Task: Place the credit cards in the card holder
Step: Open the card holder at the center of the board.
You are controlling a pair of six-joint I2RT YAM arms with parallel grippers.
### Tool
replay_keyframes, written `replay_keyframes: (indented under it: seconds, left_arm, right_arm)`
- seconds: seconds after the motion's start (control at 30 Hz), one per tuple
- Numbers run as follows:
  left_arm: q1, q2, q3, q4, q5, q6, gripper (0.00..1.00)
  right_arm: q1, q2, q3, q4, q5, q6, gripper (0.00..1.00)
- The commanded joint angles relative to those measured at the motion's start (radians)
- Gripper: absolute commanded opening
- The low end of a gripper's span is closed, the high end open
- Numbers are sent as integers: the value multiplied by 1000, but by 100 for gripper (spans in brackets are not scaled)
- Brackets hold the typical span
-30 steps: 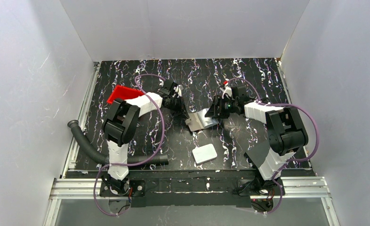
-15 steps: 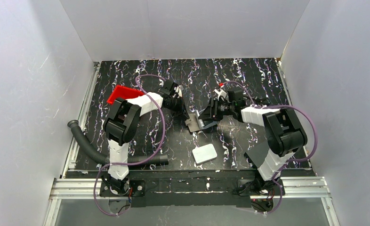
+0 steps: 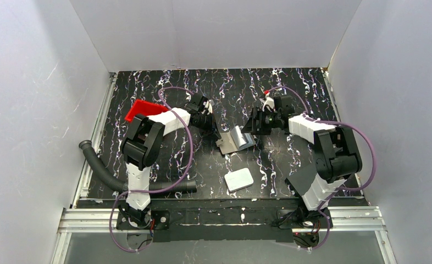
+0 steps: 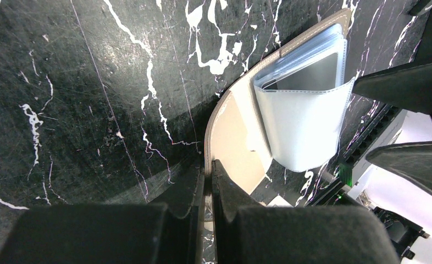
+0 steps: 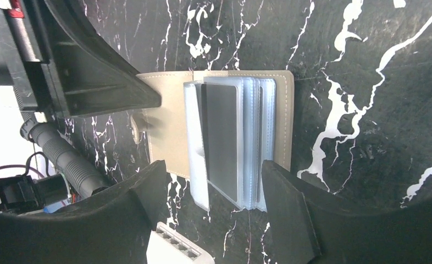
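- Left gripper (image 4: 208, 171) reaches in low, its jaws pinched together on the tan flap of the card holder (image 3: 237, 140).
- Right gripper (image 5: 211, 176) hangs over the holder's clear sleeves (image 5: 252, 137), fingers apart, holding nothing.
- Dark sheet (image 5: 222, 137) in the front sleeve: card or not, cannot tell.
- Bare table (image 3: 291, 88) lies beyond the holder; white slab (image 3: 239, 179) lies near its front edge.

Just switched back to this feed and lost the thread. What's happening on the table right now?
The left gripper is shut on the tan cover edge of the card holder, holding it open on the table. The right gripper hangs open over the clear sleeves, one finger on either side of them, holding nothing. One sleeve shows a dark card-shaped insert. Neither gripper has a loose card.
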Motion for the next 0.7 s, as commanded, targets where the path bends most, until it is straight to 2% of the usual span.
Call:
replay_keyframes:
  seconds: [0.0,0.23,0.37,0.43,0.57,0.67]
  left_arm:
    - [1,6,21,-21,12,0,0]
    - [1,7,23,-20,13,-4,0]
    - [1,9,28,-19,14,-7,0]
    - [1,12,30,-19,16,-8,0]
    - [1,19,39,-17,24,-9,0]
    - [1,21,45,-14,34,-12,0]
  right_arm:
    - [7,28,-15,24,-16,-4,73]
    - [47,47,-28,52,-41,16,71]
    - [73,-6,-39,63,-70,58,59]
    - [95,-52,-38,61,-56,65,56]
    - [148,-87,-24,24,-27,61,60]
    - [174,-66,-38,63,-38,91,64]
